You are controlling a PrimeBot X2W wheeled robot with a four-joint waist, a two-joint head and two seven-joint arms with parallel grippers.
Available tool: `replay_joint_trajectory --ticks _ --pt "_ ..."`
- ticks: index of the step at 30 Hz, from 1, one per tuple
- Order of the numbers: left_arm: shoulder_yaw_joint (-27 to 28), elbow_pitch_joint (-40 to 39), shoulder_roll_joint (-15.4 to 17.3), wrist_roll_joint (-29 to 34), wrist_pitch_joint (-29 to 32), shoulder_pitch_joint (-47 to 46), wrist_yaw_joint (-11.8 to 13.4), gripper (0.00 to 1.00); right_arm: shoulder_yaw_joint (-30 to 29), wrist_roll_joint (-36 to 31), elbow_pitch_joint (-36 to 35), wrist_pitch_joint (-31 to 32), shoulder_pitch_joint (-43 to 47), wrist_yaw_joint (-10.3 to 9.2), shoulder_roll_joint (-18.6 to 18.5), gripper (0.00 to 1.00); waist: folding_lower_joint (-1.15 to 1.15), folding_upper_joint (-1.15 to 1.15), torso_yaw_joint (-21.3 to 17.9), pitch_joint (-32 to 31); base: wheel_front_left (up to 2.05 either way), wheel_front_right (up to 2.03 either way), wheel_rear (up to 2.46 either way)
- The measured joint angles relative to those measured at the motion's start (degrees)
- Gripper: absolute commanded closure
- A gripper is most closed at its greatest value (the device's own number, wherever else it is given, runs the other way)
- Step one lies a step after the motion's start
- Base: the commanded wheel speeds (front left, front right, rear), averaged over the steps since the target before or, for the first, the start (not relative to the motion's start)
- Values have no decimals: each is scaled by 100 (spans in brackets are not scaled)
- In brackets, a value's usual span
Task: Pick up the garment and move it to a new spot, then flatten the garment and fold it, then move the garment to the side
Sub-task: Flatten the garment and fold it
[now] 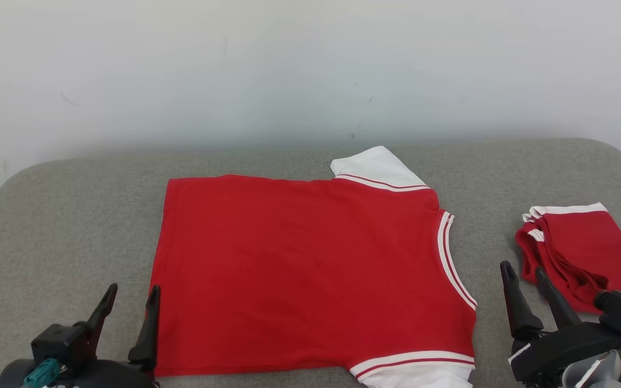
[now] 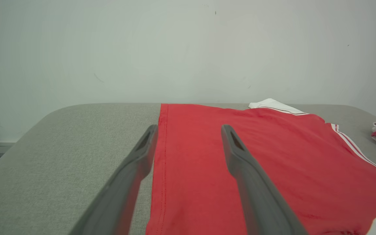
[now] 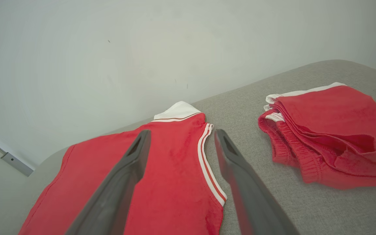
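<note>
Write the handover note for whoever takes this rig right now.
Left gripper: open, empty, fingers either side of the hem edge of the red T-shirt.
Right gripper: open, empty, over the grey cushion between the shirt's collar and the folded red shorts.
T-shirt: spread flat mid-cushion, hem toward the robot's left.
Done: laid out and flattened, judging by how it lies.
Left: fold it, then move it aside.

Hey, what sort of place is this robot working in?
Probably an indoor lab or test station for folding clothes, not a lived-in room: a grey fabric-covered table against a bare white wall, with a red T-shirt spread flat and a folded red garment beside it.
</note>
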Motion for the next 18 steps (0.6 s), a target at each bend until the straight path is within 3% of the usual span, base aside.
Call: replay_joint_trajectory --ticks 18 --pt "-29 -97 49 -70 458 1 34 0 78 -16 291 -130 4 156 -25 0 0 0 -11 119 0 0 0"
